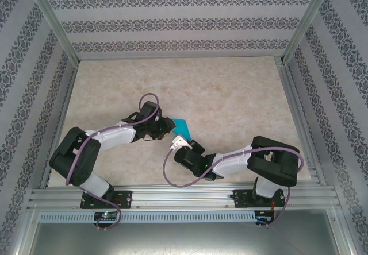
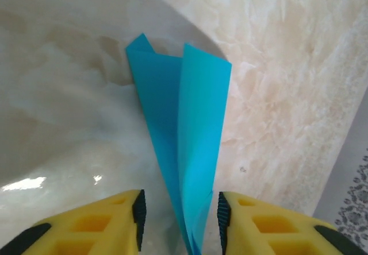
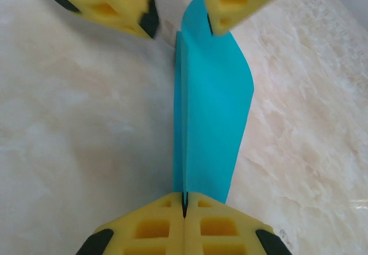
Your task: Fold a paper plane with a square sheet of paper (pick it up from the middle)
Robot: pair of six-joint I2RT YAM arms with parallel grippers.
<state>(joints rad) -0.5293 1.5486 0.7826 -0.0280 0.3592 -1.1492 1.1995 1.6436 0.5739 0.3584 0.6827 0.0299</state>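
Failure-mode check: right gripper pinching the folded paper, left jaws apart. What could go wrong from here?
1. The right gripper alone pinches the paper plane, at one end; the thin paper could sag or slip.
2. The left gripper has its jaws apart on either side of it; pulling back might snag a flap.
3. Its flaps splay in the left wrist view; creases may spring open.

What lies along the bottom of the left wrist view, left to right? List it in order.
Yellow finger → folded teal paper, its narrow end in the gap between the two fingers → second yellow finger → patterned wall at the picture's right edge.
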